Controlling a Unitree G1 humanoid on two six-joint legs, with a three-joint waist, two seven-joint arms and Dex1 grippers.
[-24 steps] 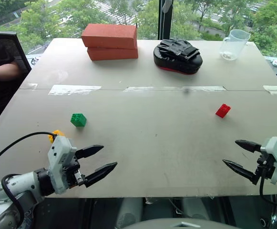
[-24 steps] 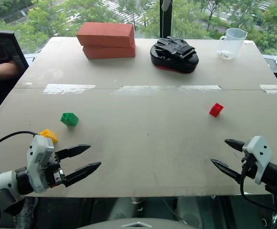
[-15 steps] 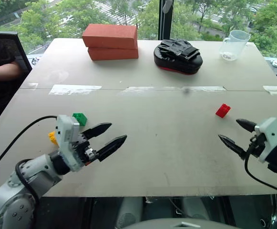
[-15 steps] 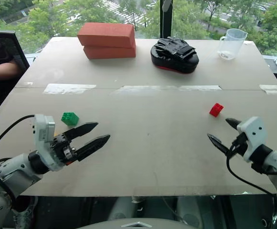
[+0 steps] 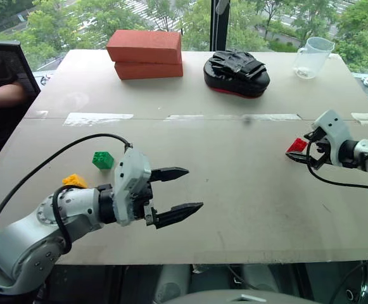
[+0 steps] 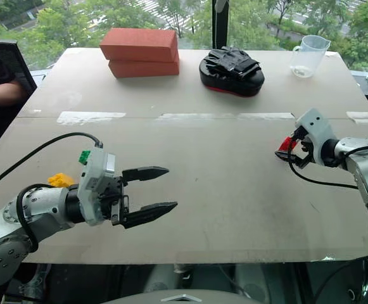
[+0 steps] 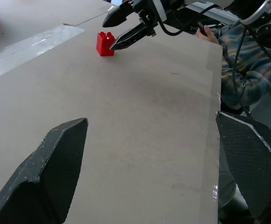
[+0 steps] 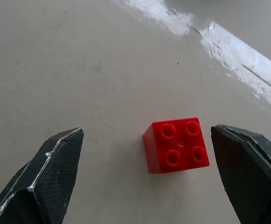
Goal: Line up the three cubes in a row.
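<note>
While nothing is yet held, a first pick-up looks to be in hand, judged from how things lie. Far left on the desk [image 5: 234,190]: yellow cube [image 5: 75,181], close to the near-left edge, with the green cube [image 5: 102,159] just beyond it, near but apart. Next along: left gripper [image 5: 178,190] hanging above bare desk toward the middle, fingers spread wide, empty, pointing across to the right, well apart from all three cubes. Far right: red cube [image 8: 176,145] flat on the desk, studs up, well apart from the other two. Right gripper [image 5: 299,147] poised at it, fingers spread to either side (no contact to be made out in the right wrist view), cube lying off-centre in the gap, nearer one finger.

Next move, as a judgement: centre the gap over the red cube, lower, close on two opposite faces, then carry it leftward toward the green and yellow pair; risk of nudging or tipping so small a block if the fingers close off-centre.

No brand, label or readable writing anywhere; only plain strips of tape [image 5: 98,118] across the desk seam.
</note>
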